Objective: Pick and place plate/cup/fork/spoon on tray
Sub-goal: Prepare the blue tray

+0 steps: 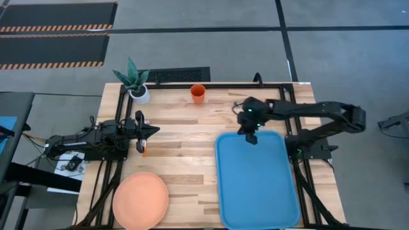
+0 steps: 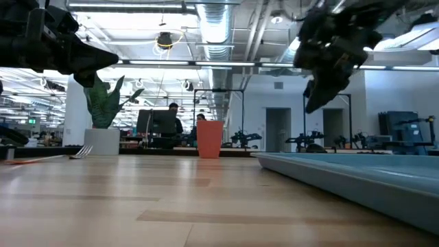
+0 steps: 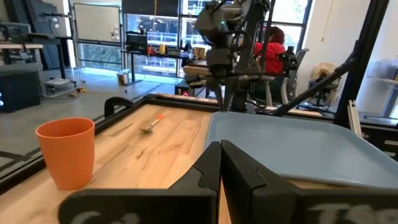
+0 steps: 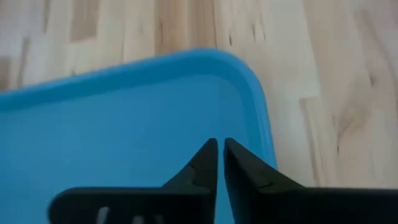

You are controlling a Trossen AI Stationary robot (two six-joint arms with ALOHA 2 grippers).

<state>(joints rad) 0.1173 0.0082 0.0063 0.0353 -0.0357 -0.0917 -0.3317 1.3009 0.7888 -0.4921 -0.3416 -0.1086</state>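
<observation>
The light-blue tray [image 1: 257, 179] lies at the table's right front. The salmon plate [image 1: 140, 200] lies at the left front. The orange cup [image 1: 198, 93] stands upright near the far edge. The fork [image 2: 81, 151] lies flat on the table; part of its orange handle [image 1: 144, 150] shows just below my left gripper. The spoon [image 3: 151, 123] lies on the wood beyond the tray's far-left corner. My left gripper [image 1: 153, 131] is shut and empty, above the table. My right gripper [image 1: 250, 137] is slightly open and empty, hovering over the tray's far-left corner [image 4: 249, 74].
A white pot with a green spiky plant [image 1: 137, 86] stands at the far left corner. A dark frame [image 1: 281, 86] runs along the table's far and side edges. Bare wood [image 1: 185, 137] lies between the two grippers.
</observation>
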